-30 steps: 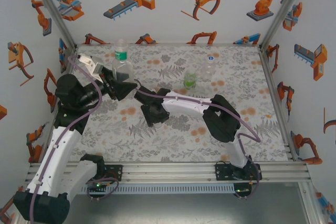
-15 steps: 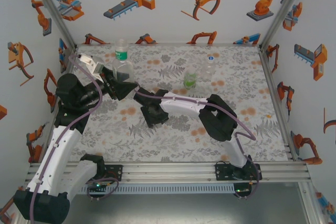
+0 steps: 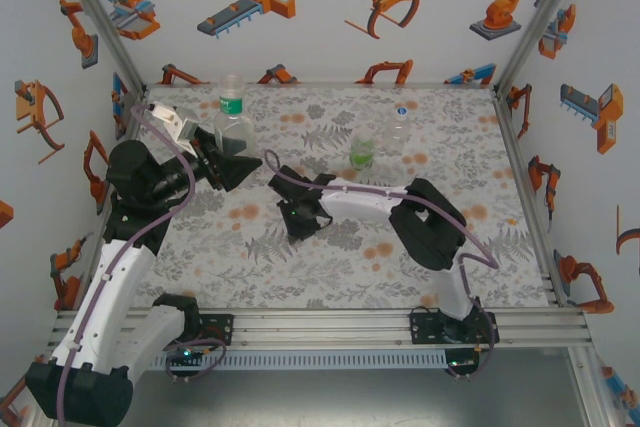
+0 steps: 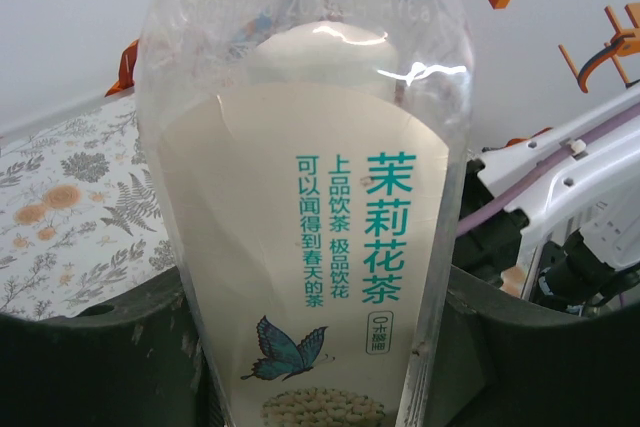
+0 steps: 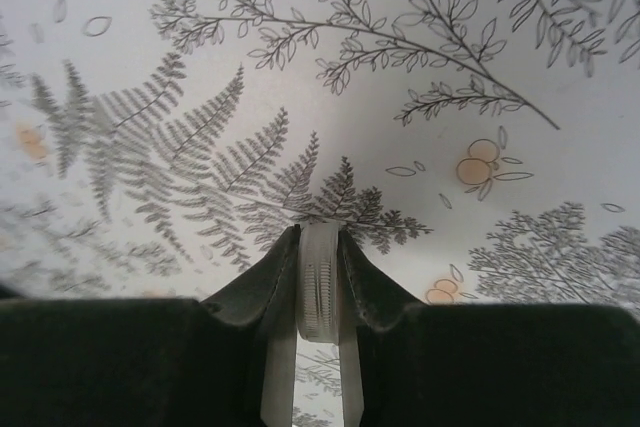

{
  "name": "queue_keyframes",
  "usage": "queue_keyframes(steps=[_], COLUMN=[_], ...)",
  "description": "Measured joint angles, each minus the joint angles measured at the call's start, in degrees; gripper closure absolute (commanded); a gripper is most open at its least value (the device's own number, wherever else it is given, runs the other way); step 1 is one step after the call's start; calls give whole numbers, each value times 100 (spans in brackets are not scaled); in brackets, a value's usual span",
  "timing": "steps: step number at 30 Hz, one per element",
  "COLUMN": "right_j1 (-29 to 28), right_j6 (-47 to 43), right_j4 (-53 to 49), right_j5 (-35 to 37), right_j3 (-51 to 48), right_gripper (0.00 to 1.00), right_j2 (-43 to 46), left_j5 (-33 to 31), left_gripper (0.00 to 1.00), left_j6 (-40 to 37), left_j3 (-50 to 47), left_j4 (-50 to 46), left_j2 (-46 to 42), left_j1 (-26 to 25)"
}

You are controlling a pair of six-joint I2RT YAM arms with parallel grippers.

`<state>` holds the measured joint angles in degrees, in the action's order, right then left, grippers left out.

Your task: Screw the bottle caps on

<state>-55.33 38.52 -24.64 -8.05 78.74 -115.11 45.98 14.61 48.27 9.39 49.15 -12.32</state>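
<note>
While the left gripper (image 3: 232, 154) clamps tight on the lower body of the labelled bottle (image 4: 310, 227) at the back-left of the floral table (image 3: 300, 272), the right gripper (image 5: 318, 243) sits low over the middle of the table, jaws narrowed onto a ribbed white cap (image 5: 319, 287) held edge-on between its fingers. Over at the back right, the green-tinted bottle (image 3: 362, 153) and the clear bottle (image 3: 398, 132), topped with a blue cap (image 3: 400, 107), stand upright side by side, well apart from both grippers.
</note>
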Motion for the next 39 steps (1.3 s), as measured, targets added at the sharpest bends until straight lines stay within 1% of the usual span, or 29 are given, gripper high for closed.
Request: queue_keyframes(steps=[2,5,8,12,16,19,24,26,33,39], right_j1=[236,601,822,922,920,859,555,389,-127,-151], right_j6=[367,960,1329,1554,1545,1405,940,728,208,98], right_j4=[741,1663,1902,1506,846,306,-560,-879,-1593,-1661], right_j5=[-457,-979,-966,-535,-129,205,603,750,1043,1117], right_j3=[-695,-1591,-2076,-2286,-1810,-1088,181,487,651,651], right_gripper=[77,62,51,46,44,41,42,42,49,51], right_j2=[315,715,1099,1471,1309,903,96,-125,-225,-225], left_j5=[9,20,31,35,35,35,35,37,37,37], left_gripper=[88,87,87,87,87,87,87,87,87,87], left_j6=[0,2,4,22,33,42,44,44,81,105], left_j3=[0,0,0,0,0,0,0,0,0,-2], left_j4=[-2,2,4,7,35,44,46,46,50,74], left_j2=[7,33,81,129,131,129,129,129,129,127], left_j1=[0,0,0,2,2,2,2,2,2,2])
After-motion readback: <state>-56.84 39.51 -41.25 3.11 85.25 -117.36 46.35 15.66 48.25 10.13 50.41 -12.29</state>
